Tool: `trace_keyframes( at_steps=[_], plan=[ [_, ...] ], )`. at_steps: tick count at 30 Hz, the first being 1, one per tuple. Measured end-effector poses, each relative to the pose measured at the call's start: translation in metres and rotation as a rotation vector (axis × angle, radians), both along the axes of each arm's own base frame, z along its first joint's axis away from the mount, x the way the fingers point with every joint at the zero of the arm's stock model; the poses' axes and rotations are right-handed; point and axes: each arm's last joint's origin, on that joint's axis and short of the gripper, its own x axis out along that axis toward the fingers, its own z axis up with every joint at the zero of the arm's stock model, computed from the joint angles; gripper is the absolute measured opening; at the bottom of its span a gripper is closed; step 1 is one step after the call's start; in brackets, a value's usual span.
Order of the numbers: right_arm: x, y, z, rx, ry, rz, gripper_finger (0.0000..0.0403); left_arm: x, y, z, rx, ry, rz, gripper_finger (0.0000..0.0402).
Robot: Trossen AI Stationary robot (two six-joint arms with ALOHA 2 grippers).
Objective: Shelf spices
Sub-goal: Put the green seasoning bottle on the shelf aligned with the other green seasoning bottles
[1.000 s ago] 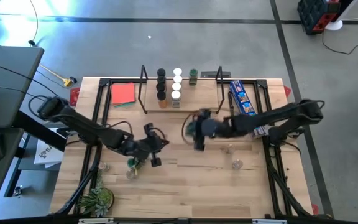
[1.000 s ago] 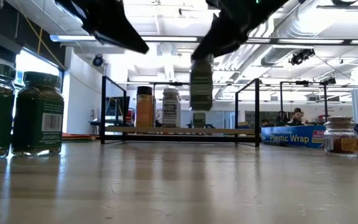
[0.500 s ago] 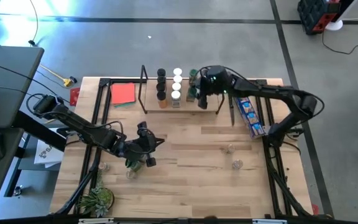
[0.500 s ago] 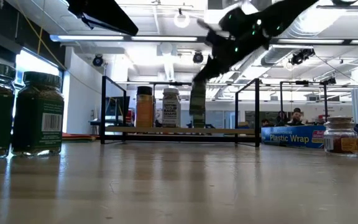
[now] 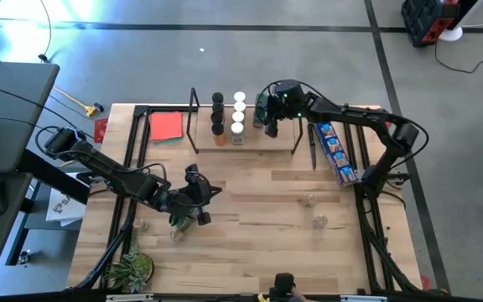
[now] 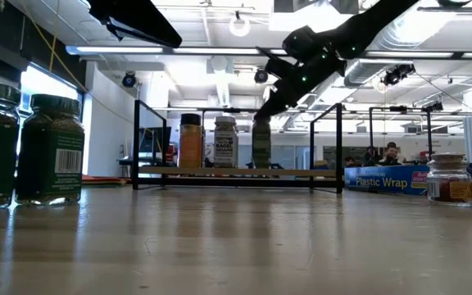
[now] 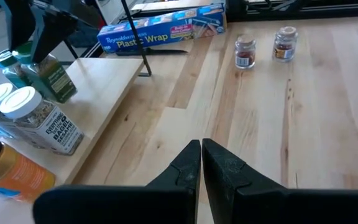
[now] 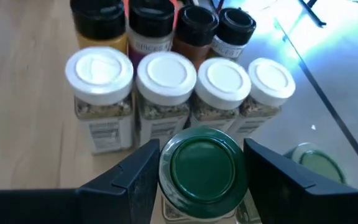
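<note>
My right gripper (image 8: 202, 177) is over the shelf (image 5: 250, 143), opening around a green-lidded spice jar (image 8: 204, 165). That jar stands in the low view (image 6: 261, 147) beside the white-lidded one (image 6: 224, 141). Rows of white-lidded (image 5: 238, 113) and black-lidded jars (image 5: 217, 113) stand on the shelf board, and another green-lidded jar (image 5: 261, 100) is at its far edge. My left gripper (image 7: 201, 155) is shut, empty and pointing toward the table's right, hovering left of centre (image 5: 198, 195) beside two green jars (image 5: 179, 220). My right gripper is letting go of the green-lidded jar at its top, just under the lid (image 8: 204, 158), one finger (image 8: 143, 171) on each side. The fingers come slanting down from above and the table's right. The jar is upright, and its base (image 6: 261, 166) looks set on the shelf board.
A blue plastic-wrap packet (image 5: 332, 143) lies right of the shelf and a red square (image 5: 166, 126) left of it. Two small jars (image 5: 310, 200) (image 5: 320, 221) stand right of centre, and one (image 5: 138, 224) sits near the left frame. A plant (image 5: 132, 270) fills the near-left corner.
My right gripper carried the green-lidded jar from the table's middle toward the far edge, then lowered it onto the shelf beside the white-lidded jars. My left gripper drew back slightly toward the table's left and then kept still.
</note>
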Motion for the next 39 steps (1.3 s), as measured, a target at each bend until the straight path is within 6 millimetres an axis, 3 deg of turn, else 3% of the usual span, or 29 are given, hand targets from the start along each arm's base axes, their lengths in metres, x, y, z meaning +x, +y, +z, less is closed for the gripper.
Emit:
trace_keyframes(
  at_steps=[16,30,39],
  plan=[
    [0.005,-0.003,-0.017,0.009,0.057,0.003,0.0273,0.000,-0.001,0.000,-0.024,0.003,-0.016,0.0014],
    [-0.005,0.020,0.022,-0.088,0.022,0.019,0.0275,0.000,-0.001,0.000,-0.029,-0.001,-0.014,0.0014],
    [-0.024,0.062,0.056,-0.113,0.080,-0.051,0.0275,0.000,-0.001,0.000,-0.029,0.000,-0.014,0.0014]
  ],
)
